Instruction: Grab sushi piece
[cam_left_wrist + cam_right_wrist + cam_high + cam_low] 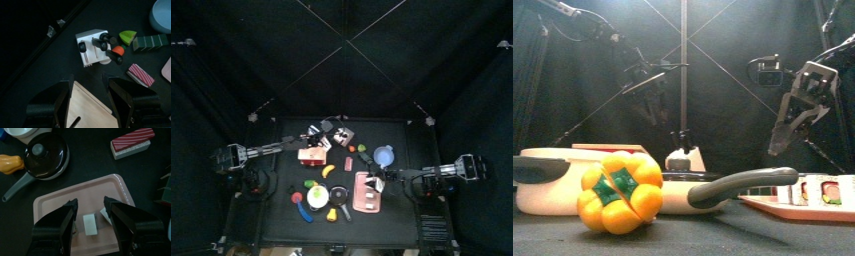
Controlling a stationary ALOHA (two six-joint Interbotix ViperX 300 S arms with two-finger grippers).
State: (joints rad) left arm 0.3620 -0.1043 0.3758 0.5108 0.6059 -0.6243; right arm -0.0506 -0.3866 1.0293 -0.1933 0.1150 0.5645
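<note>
The front view's edge cuts off the pink tray (800, 205) and its sushi pieces (818, 190)

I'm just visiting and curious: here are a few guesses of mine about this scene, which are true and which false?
1. The right gripper is open above the pink tray. True.
2. The right gripper already holds a sushi piece. False: its jaws are empty; the white pieces lie on the tray below them.
3. The pan has its lid on. True: a lid with a knob covers it.
4. The yellow pepper lies on the pink tray. False: it stands on the black table, in front of the pan.
5. The left gripper is shut on a toy. False: its jaws are open and empty, above a wooden board.
</note>
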